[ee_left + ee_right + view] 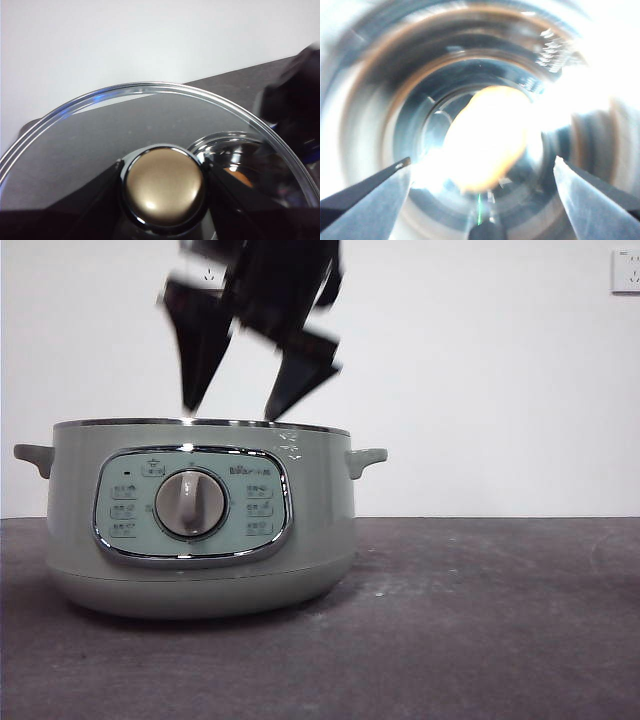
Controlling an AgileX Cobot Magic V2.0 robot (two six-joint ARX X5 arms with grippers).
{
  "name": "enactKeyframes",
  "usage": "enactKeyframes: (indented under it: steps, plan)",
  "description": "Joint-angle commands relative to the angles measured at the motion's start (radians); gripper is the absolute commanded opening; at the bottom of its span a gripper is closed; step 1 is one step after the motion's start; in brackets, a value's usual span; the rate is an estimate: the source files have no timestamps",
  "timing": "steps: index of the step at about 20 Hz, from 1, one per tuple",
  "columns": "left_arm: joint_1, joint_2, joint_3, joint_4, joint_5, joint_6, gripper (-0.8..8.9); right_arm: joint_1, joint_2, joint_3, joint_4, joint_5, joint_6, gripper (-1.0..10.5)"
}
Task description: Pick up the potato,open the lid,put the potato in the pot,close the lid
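The right gripper (232,412) is hanging just above the open rim of the large round sage-green electric pot (200,530), its 2 black jaws spread wide and gripping nothing; in the right wrist view those jaws are framing the oval orange-brown potato (487,137), which is lying inside the pot's shiny inner bowl, blurred and overexposed, apart from both jaw tips. The front view is showing the pot without its cover on the dark table (480,620).

The left gripper (162,200) is pinching the knob (164,186) of the round domed glass lid with its chrome rim (150,130); 1 jaw is sitting on each side of the knob, and the lid is being held in the air, away from the pot's mouth.

Judging from this, the potato is already delivered and only closing is remaining. The lid is looking stiff, smooth and breakable, probably heavy enough to swing from a single central grip; the knob is the only sensible hold, since the glass and rim would likely be slippery. Lowering it level onto the rim, once the right gripper is clear, should avoid chipping.
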Motion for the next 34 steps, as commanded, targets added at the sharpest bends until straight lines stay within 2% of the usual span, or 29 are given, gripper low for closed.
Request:
enactKeyframes:
  steps: [1,4,6,12,15,19,22,24,34]
  plan:
    - [0.002,0.023,0.02,0.05,-0.007,0.012,-0.08,-0.009,-0.103,-0.002,-0.084,0.002,0.006,4.7]
    - [0.002,0.122,0.02,0.059,0.0,0.012,-0.08,-0.019,-0.277,-0.002,-0.187,0.003,0.012,4.7]
    - [0.002,0.212,0.02,0.072,0.009,0.011,-0.08,-0.023,-0.382,-0.002,-0.214,0.003,0.054,4.7]
    - [0.001,0.446,0.02,0.199,0.229,0.005,-0.08,-0.023,-0.613,-0.002,-0.246,0.005,0.079,4.7]
    - [-0.005,0.54,0.02,0.274,0.291,-0.024,-0.08,-0.023,-0.697,-0.002,-0.266,0.023,0.086,4.7]
    - [-0.016,0.622,0.02,0.335,0.291,-0.054,-0.08,-0.023,-0.772,-0.002,-0.309,0.181,0.098,4.7]
    - [-0.032,0.664,0.02,0.349,0.29,-0.076,-0.08,-0.023,-0.802,-0.002,-0.342,0.24,0.117,4.7]
    - [-0.035,0.69,0.02,0.36,0.29,-0.079,-0.08,-0.023,-0.816,-0.002,-0.356,0.266,0.119,4.7]
    - [-0.051,0.751,0.019,0.381,0.282,-0.098,-0.08,-0.023,-0.837,-0.002,-0.382,0.267,0.119,4.7]
